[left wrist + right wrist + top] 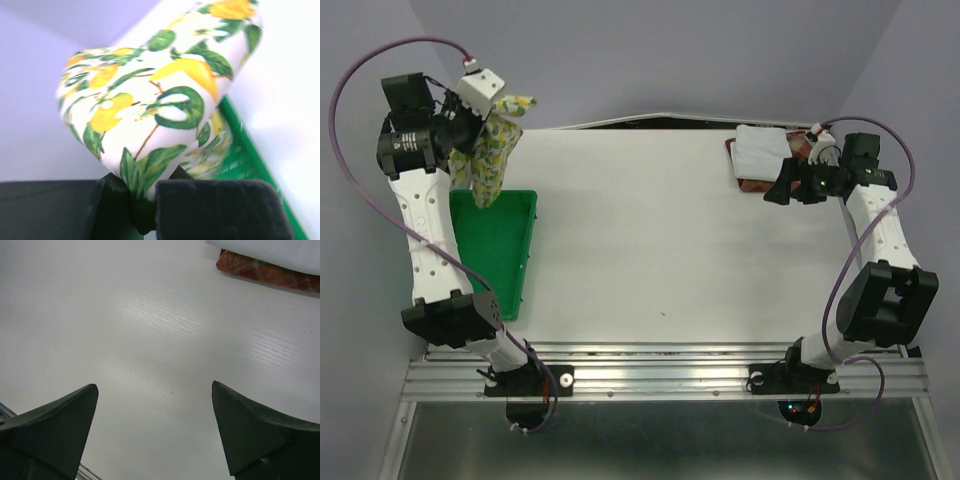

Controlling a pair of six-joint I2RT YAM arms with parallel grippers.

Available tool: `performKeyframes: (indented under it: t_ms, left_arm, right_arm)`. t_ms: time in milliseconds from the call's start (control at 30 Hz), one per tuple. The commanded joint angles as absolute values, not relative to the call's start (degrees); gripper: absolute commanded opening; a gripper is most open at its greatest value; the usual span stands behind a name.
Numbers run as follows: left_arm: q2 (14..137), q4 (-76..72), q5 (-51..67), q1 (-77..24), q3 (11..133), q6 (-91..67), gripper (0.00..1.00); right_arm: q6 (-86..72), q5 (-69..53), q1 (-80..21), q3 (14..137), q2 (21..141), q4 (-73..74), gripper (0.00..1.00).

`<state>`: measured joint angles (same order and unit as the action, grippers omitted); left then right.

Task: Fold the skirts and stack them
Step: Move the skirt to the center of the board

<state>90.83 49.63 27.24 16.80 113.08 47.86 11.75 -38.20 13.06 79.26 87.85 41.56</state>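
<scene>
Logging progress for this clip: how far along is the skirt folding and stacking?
Done: the white skirt lies folded on the plaid skirt at far right. In hand: the left gripper holds the fruit-print skirt, hanging loose above the green tray; the right gripper is open and empty. Left: fold it and add it to the stack.

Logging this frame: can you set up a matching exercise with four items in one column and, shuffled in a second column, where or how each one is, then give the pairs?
Column one
1. fruit-print skirt
2. white skirt
3. plaid skirt
4. right gripper

Column two
A. open above a bare part of the table
B. bottom of the pile at the table's far right
C. pinched in the left gripper, lifted over the far end of the green tray
D. lying on top of another skirt

Pairs: 1-C, 2-D, 3-B, 4-A
</scene>
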Motion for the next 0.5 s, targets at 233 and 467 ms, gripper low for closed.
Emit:
performKeyframes:
  t_ms: [233, 467]
  left_arm:
    - [82.88, 38.41, 44.45, -10.80, 109.55, 28.82, 0.00]
    - [85.16, 37.00, 49.38, -22.14, 87.04, 33.22, 0.00]
  right_arm:
    - [14.58, -46.84, 13.27, 82.62, 85.52, 39.90, 1.00]
    - [25.30, -47.37, 13.27, 78.14, 83.23, 43.15, 1.00]
